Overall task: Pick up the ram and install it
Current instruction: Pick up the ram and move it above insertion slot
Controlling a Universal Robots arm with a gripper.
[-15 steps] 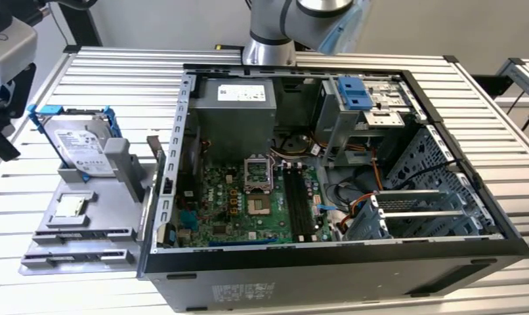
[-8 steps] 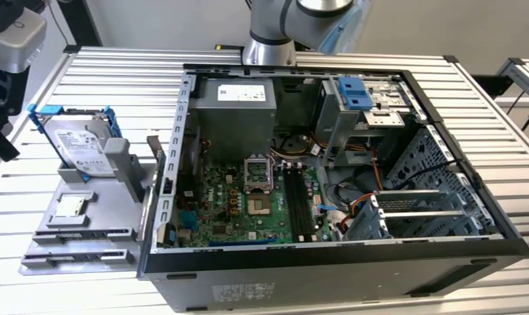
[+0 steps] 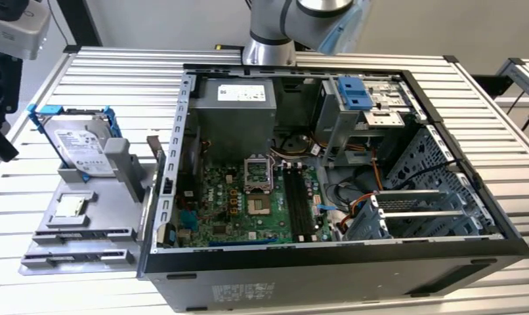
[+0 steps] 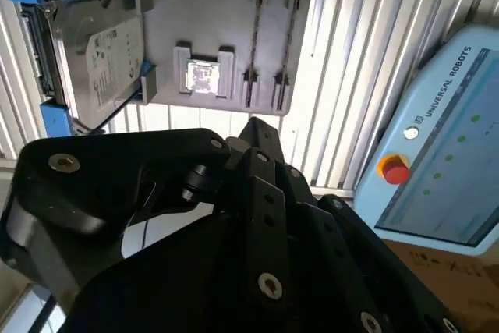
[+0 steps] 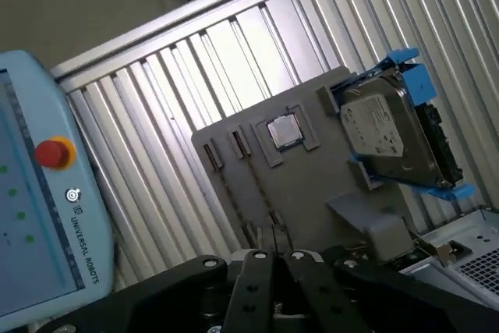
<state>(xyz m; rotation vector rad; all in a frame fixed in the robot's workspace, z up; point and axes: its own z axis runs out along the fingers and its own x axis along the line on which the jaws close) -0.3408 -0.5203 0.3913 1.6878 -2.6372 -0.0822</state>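
On the slatted metal table [image 3: 115,72] the biggest thing is an open computer case [image 3: 335,275] lying on its side, with its green motherboard [image 3: 220,197] exposed. The board's long black slots [image 3: 298,207] run side by side near its middle. A pale blue teach pendant [image 4: 444,154] with a red button rests off to one side in both wrist views. At the exterior view's left, just beside the case, sits a grey holder [image 3: 107,210]. It carries a silver hard drive [image 3: 76,147] standing tilted in a blue frame. The black gripper [image 5: 274,255] hangs above the table with the holder beyond its tips, well apart from it. Its two fingers [image 5: 253,271] are drawn together at the tips, with nothing seen between them and nothing touched. A small square silver chip [image 3: 72,207] lies flat in a recess of the holder. Next to that recess, the ram [image 5: 231,195] appears as a very thin strip set edge-on in one of the holder's narrow grooves, though it is too slight to make out clearly.
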